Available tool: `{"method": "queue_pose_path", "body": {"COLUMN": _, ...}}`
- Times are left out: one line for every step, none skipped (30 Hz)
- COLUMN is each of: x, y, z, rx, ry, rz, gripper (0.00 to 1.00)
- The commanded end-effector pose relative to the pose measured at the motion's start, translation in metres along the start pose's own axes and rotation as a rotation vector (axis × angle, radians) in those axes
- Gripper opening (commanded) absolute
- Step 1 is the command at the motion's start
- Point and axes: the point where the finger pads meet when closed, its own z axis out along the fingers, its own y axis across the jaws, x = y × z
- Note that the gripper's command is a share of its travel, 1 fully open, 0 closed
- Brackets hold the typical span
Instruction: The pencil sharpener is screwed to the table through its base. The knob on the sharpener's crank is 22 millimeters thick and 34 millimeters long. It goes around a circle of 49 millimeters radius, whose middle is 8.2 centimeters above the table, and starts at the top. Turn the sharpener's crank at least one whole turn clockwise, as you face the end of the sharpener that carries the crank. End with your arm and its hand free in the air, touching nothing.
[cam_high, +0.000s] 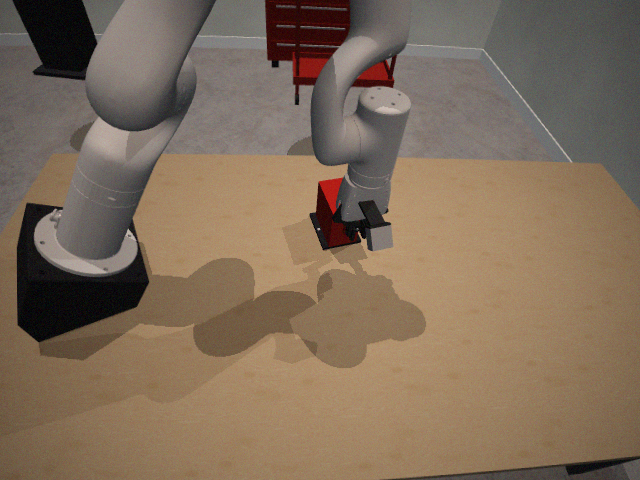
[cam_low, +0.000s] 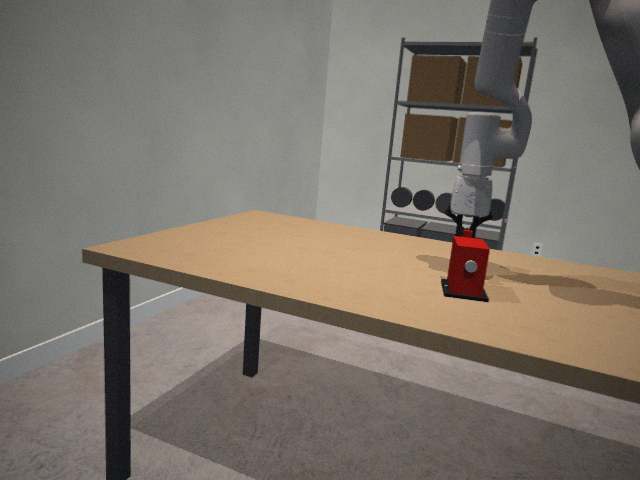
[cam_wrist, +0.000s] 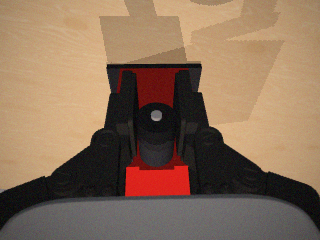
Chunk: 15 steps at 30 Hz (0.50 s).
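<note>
Exterior view: the wooden counter (cam_low: 289, 268) on dark legs carries everything, and behind the hand a grey shelf rack (cam_low: 393, 134) with brown boxes stands against the wall. The pale arm (cam_low: 498, 77) comes down from above and points its wrist straight at the counter. Directly under the hand (cam_low: 467, 227) sits the red pencil sharpener (cam_low: 466, 268) on its thin black base plate (cam_low: 445, 293), upright, well in from the counter's near edge, with a small grey disc on the face turned to this camera.

From the top view the arm's black pedestal (cam_high: 31, 304) lies far off to one side of the hand, and a red tool cart (cam_high: 310, 28) stands on the floor beyond it.

In the wrist view the hand's two black fingers are pressed in from opposite sides on the dark cylindrical knob (cam_wrist: 156, 135) of the crank, which sits at the top, above the sharpener's red body. The knob's end with its small grey dot faces toward the wrist, and the fingers touch its flanks.
</note>
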Motion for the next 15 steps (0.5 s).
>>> {"method": "queue_pose_path", "body": {"x": 0.0002, "y": -0.0007, "z": -0.0004, "rx": 0.001, "ry": 0.0, "rz": 0.0, "gripper": 0.0}}
{"method": "queue_pose_path", "body": {"x": 0.0002, "y": -0.0007, "z": -0.0004, "rx": 0.001, "ry": 0.0, "rz": 0.0, "gripper": 0.0}}
{"method": "queue_pose_path", "body": {"x": 0.0002, "y": -0.0008, "z": -0.0004, "rx": 0.001, "ry": 0.0, "rz": 0.0, "gripper": 0.0}}
{"method": "queue_pose_path", "body": {"x": 0.0002, "y": -0.0008, "z": -0.0004, "rx": 0.001, "ry": 0.0, "rz": 0.0, "gripper": 0.0}}
{"method": "queue_pose_path", "body": {"x": 0.0002, "y": -0.0008, "z": -0.0004, "rx": 0.001, "ry": 0.0, "rz": 0.0, "gripper": 0.0}}
{"method": "queue_pose_path", "body": {"x": 0.0002, "y": -0.001, "z": -0.0004, "rx": 0.001, "ry": 0.0, "rz": 0.0, "gripper": 0.0}}
{"method": "queue_pose_path", "body": {"x": 0.0002, "y": -0.0012, "z": -0.0004, "rx": 0.001, "ry": 0.0, "rz": 0.0, "gripper": 0.0}}
{"method": "queue_pose_path", "body": {"x": 0.0002, "y": -0.0015, "z": -0.0003, "rx": 0.001, "ry": 0.0, "rz": 0.0, "gripper": 0.0}}
{"method": "queue_pose_path", "body": {"x": 0.0002, "y": -0.0019, "z": -0.0003, "rx": 0.001, "ry": 0.0, "rz": 0.0, "gripper": 0.0}}
{"method": "queue_pose_path", "body": {"x": 0.0002, "y": -0.0024, "z": -0.0003, "rx": 0.001, "ry": 0.0, "rz": 0.0, "gripper": 0.0}}
{"method": "queue_pose_path", "body": {"x": 0.0002, "y": -0.003, "z": -0.0003, "rx": 0.001, "ry": 0.0, "rz": 0.0, "gripper": 0.0}}
{"method": "queue_pose_path", "body": {"x": 0.0002, "y": -0.0037, "z": -0.0002, "rx": 0.001, "ry": 0.0, "rz": 0.0, "gripper": 0.0}}
{"method": "queue_pose_path", "body": {"x": 0.0002, "y": -0.0045, "z": -0.0002, "rx": 0.001, "ry": 0.0, "rz": 0.0, "gripper": 0.0}}
{"method": "queue_pose_path", "body": {"x": 0.0002, "y": -0.0053, "z": -0.0002, "rx": 0.001, "ry": 0.0, "rz": 0.0, "gripper": 0.0}}
{"method": "queue_pose_path", "body": {"x": 0.0002, "y": -0.0064, "z": 0.0, "rx": 0.001, "ry": 0.0, "rz": 0.0, "gripper": 0.0}}
